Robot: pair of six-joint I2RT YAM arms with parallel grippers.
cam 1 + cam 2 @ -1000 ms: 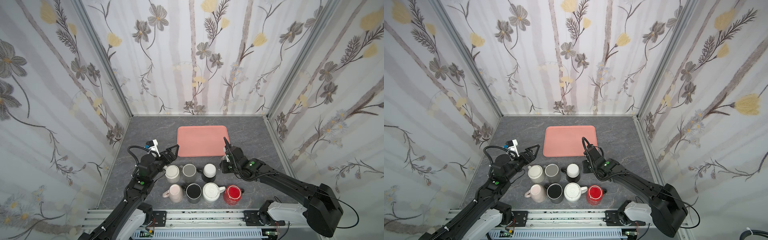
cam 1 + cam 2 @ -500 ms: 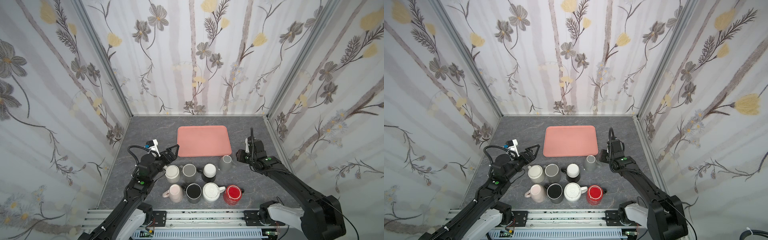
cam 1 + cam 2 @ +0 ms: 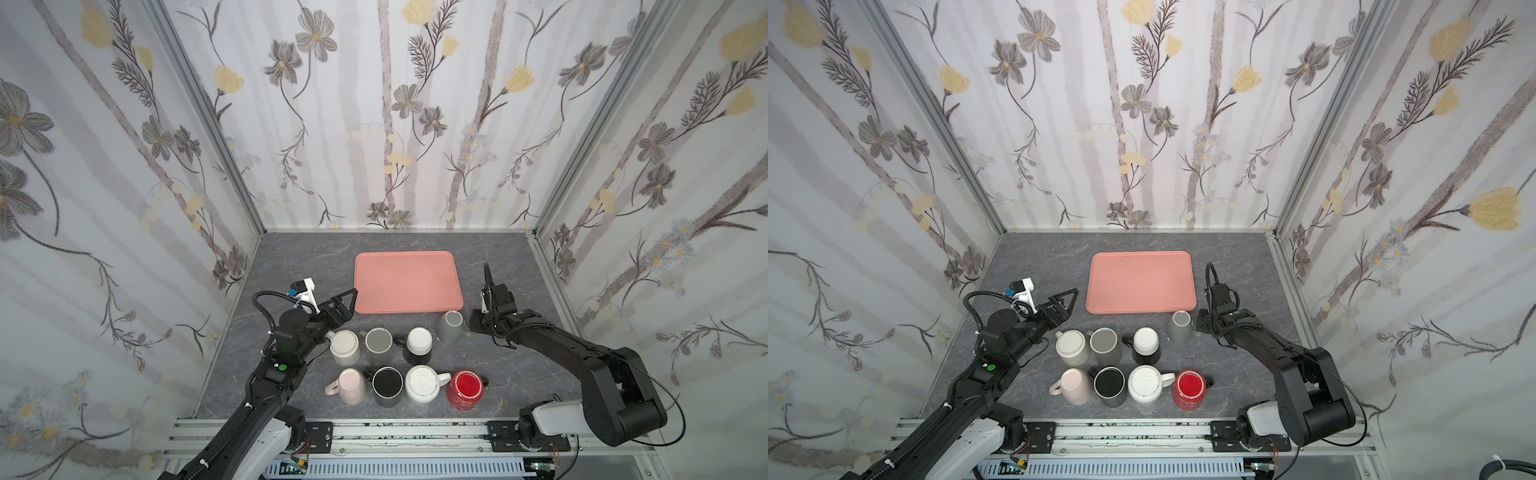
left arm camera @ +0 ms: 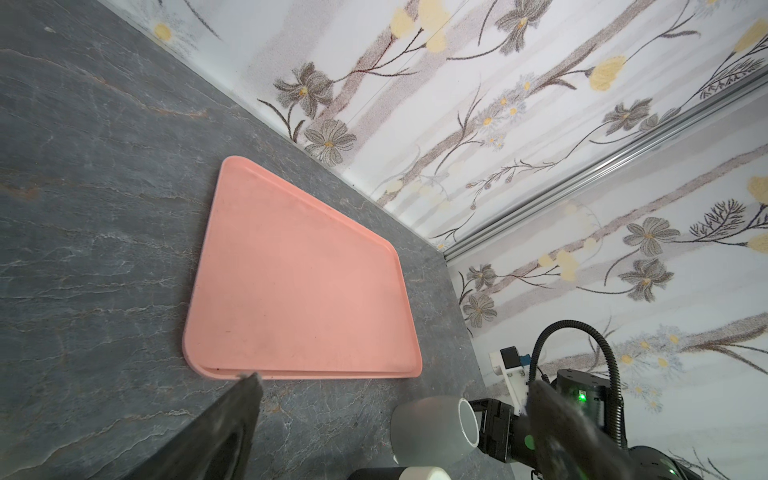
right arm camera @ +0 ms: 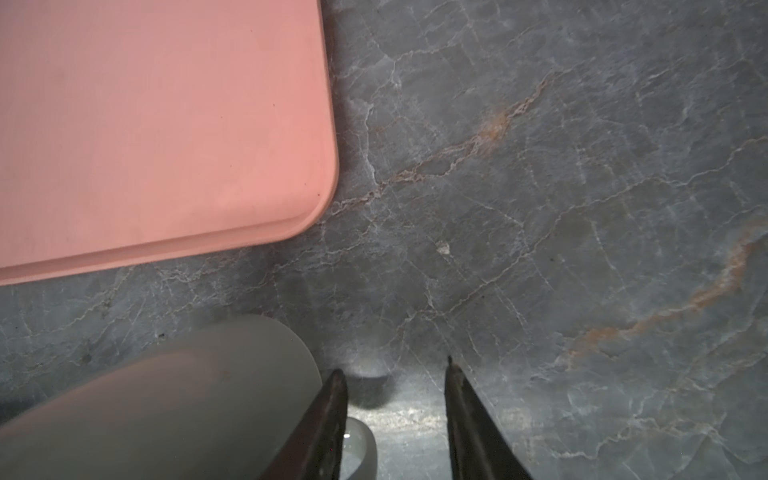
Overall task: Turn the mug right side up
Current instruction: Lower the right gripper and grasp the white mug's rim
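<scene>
Standing mouth-down on the grey, veined stone-look table [image 3: 299, 257], the smooth grey mug [image 3: 451, 328] is seen in both top views just beside the near right corner of the matte salmon tray [image 3: 407, 282], a rounded rectangle with a shallow raised lip. The right gripper [image 3: 473, 326] is set low against the mug's side. The left gripper [image 3: 345, 301] is held wide apart and empty, near a cream mug [image 3: 345, 347]. A glossy red mug [image 3: 465, 388] is placed beside a white mug, nearer the front edge.

In the left wrist view, two blurred dark fingers [image 4: 232, 424] are spread far apart with nothing between them, and the grey mug [image 4: 432, 432], base up, is seen beyond.

In the right wrist view, the right gripper [image 5: 395, 374] is shown partly open. The mug's curved handle [image 5: 361, 440] is found between the tapered black fingers [image 5: 469, 419], against one and clear of the other, so nothing is clamped.
</scene>
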